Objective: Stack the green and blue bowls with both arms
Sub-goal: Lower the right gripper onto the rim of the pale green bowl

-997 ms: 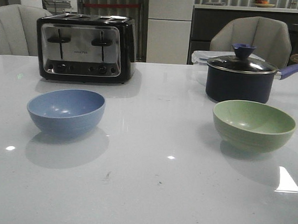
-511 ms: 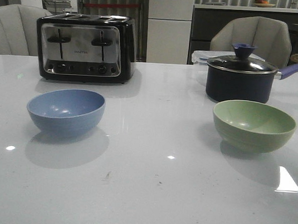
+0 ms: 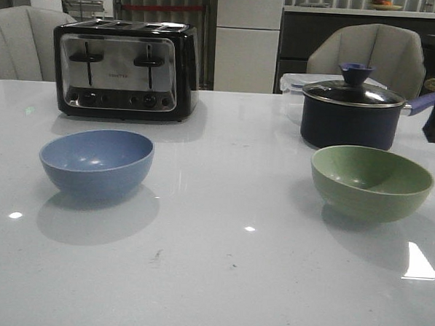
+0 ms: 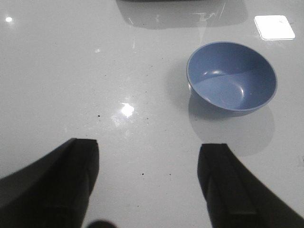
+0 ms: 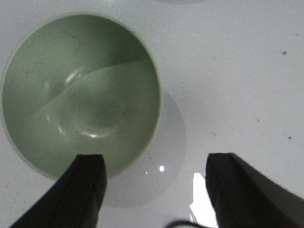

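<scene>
R gripper (image 5: 154, 190) was held wide open, empty, w/ one finger over green bowl (image 5: 80, 95) rim; L gripper (image 4: 147, 185), likewise open and empty, was set farther from blue bowl (image 4: 232, 76).

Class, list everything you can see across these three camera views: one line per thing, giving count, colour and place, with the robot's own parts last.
blue bowl: one, dusty blue, on the table's left side, in front of the toaster, empty.
green bowl: one, pale green, on the right side, in front of the pot, empty.
toaster: one, black and silver, back left.
pot: one, dark with a glass lid, blue knob and blue handle, back right.
clear container: one, behind the pot, mostly hidden.
table: one, glossy white.
chairs: two, grey, beyond the table.
left gripper: one, black, open, above bare table short of the blue bowl.
right gripper: one, black, open, one finger over the green bowl's rim.
</scene>
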### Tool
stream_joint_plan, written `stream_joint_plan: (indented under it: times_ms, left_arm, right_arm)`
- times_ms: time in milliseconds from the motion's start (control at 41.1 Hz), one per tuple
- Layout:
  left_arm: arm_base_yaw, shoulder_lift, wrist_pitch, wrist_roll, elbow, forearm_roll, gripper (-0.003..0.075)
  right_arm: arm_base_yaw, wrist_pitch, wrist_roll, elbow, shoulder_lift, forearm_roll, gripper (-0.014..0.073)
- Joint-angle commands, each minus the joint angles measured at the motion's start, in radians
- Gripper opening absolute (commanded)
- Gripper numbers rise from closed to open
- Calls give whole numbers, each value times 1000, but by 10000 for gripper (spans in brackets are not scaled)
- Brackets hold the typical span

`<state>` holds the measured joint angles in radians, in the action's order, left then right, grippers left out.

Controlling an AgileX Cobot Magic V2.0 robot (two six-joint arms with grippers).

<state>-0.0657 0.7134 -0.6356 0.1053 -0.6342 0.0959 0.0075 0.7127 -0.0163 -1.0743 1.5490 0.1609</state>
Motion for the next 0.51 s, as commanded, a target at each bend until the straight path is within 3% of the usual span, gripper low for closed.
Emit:
stream_joint_plan:
  times_ms: [0,268,486]
  left_arm:
    - [4,5,65,-5,-36,11,507]
    - [4,5,65,-5,-36,11,507]
    - [4,5,65,-5,-36,11,507]
  right_arm:
    - [-4,-6,-37,-98,60,36,552]
    - [-4,-1,-37,-209,254,36,531]
    - [-4,33,-74,-228,281,35,268]
